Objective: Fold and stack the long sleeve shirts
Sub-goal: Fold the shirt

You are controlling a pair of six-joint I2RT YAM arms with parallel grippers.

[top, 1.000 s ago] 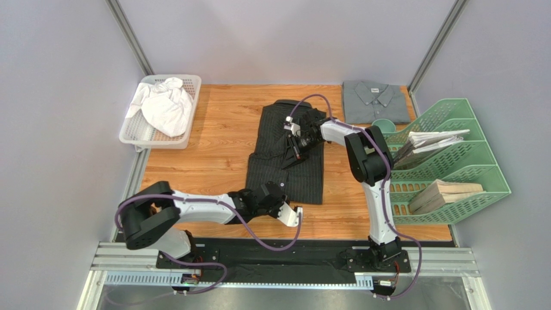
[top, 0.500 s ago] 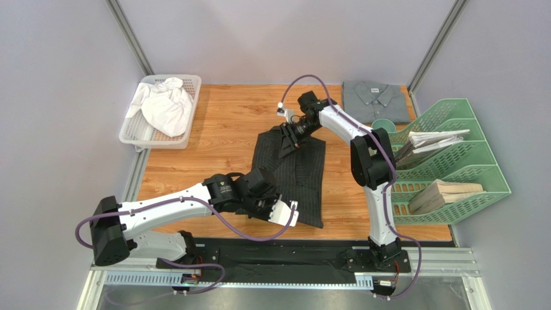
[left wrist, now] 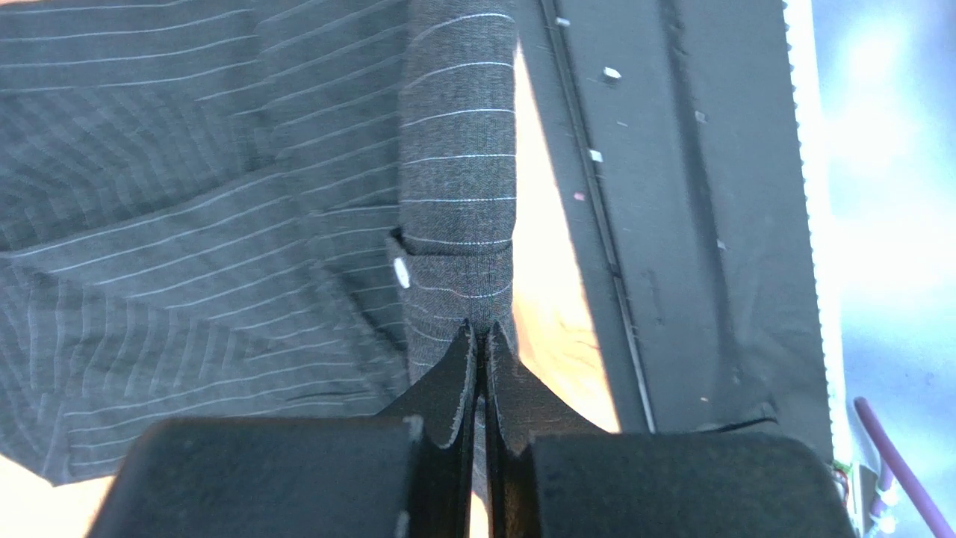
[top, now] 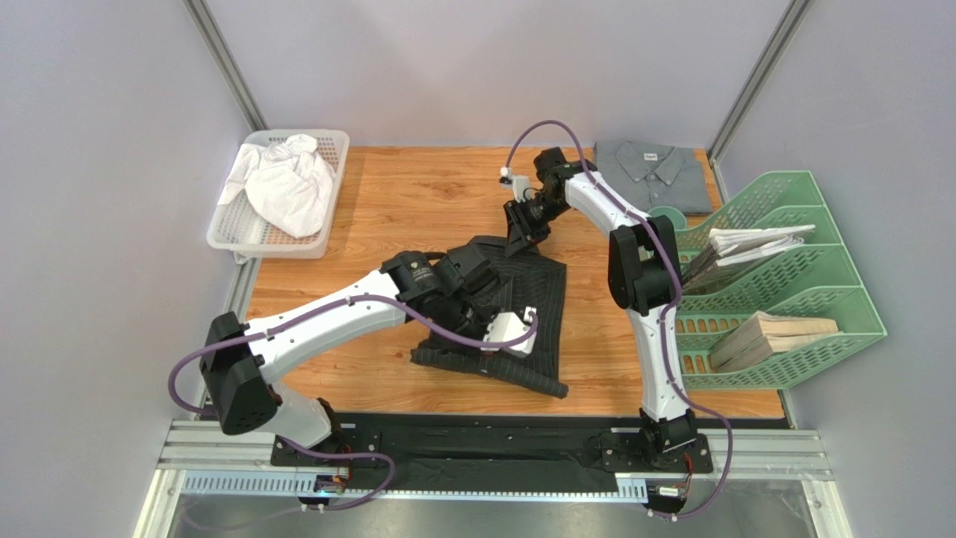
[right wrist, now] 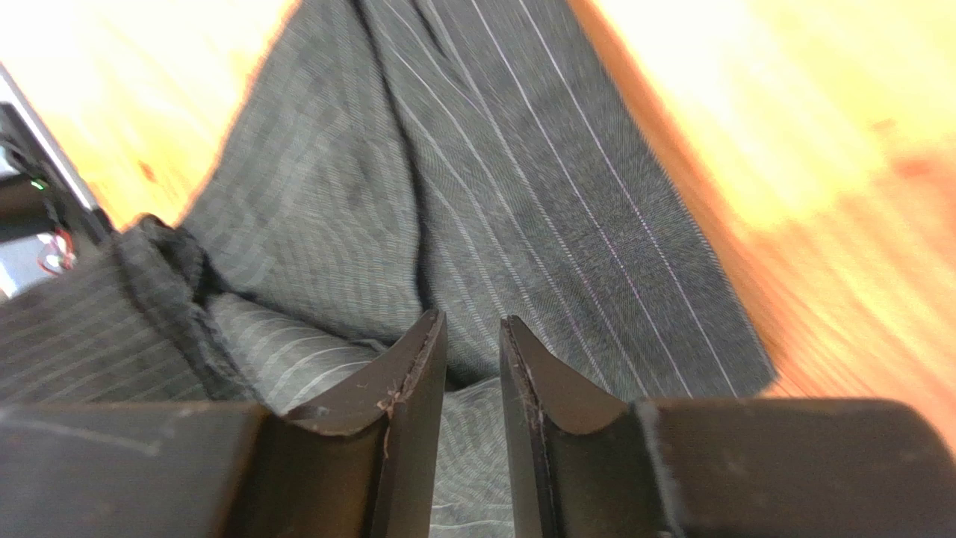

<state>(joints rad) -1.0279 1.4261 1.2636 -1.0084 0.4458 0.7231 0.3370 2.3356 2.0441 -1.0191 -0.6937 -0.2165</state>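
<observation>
The black pinstriped long sleeve shirt (top: 511, 297) lies mid-table, its near part doubled over into a thick fold. My left gripper (top: 518, 334) is over that fold, shut on a strip of the pinstriped cloth (left wrist: 460, 168) that runs between its fingertips. Above the shirt's far edge my right gripper (top: 520, 233) hangs with its jaws a little apart; only the striped cloth (right wrist: 505, 168) lying below shows in the gap. The grey long sleeve shirt (top: 651, 174) lies folded at the back right corner, collar up.
A white basket (top: 333, 168) holding a crumpled white cloth sits at the back left. A green file rack (top: 825, 286) with papers lines the right edge, with a green cup (top: 665, 216) by it. A black strip runs along the near edge.
My left gripper has carried the shirt's near edge up and toward the far side, doubling the cloth over. My right gripper has let go of the shirt's upper part and drawn back to the far edge.
</observation>
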